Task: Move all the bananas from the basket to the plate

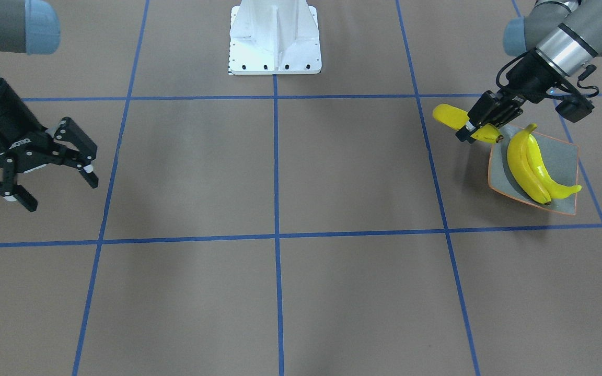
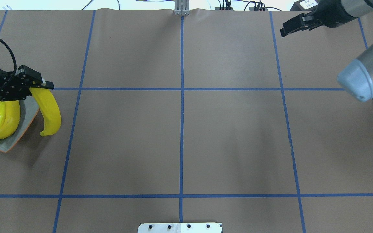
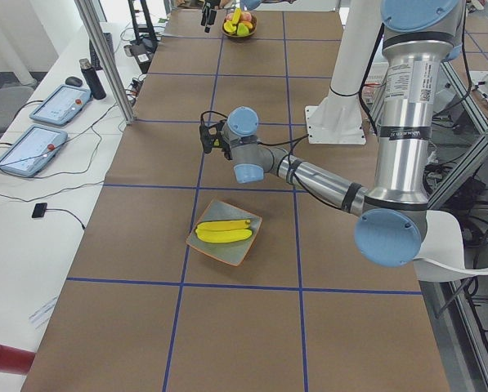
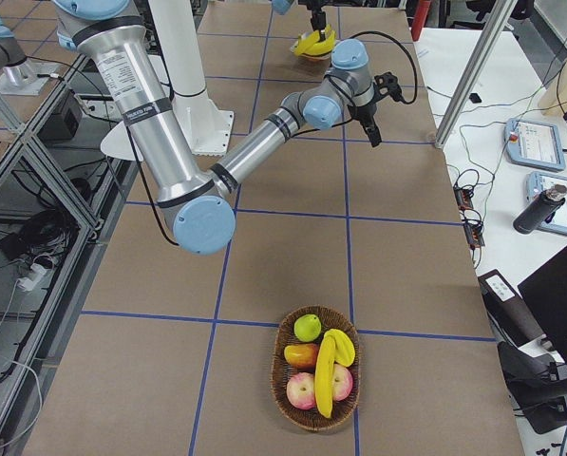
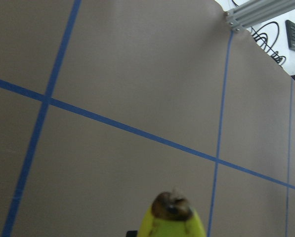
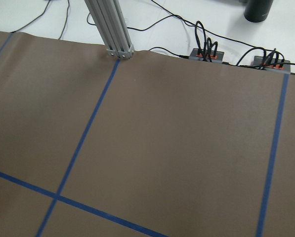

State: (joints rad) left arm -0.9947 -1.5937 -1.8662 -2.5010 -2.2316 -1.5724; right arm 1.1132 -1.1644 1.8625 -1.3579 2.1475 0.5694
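Two yellow bananas point(image 1: 523, 167) lie side by side on the grey-green plate point(image 1: 562, 156), which has an orange rim. My left gripper point(image 1: 476, 130) is shut on one end of a third banana point(image 2: 50, 111), held just beside the plate's point(image 2: 28, 113) edge. The dark tip of this banana point(image 5: 172, 217) shows at the bottom of the left wrist view. At the table's other end the woven basket point(image 4: 285, 399) holds two more bananas point(image 4: 326, 375). My right gripper point(image 1: 60, 190) hangs open and empty, away from the basket.
The basket also holds red apples point(image 4: 302, 389), a green fruit point(image 4: 308, 328) and a mango point(image 4: 300, 354). The robot's white base point(image 1: 275, 39) stands mid-table. Blue tape lines grid the brown tabletop. Tablets and cables lie on the side bench point(image 3: 55, 106).
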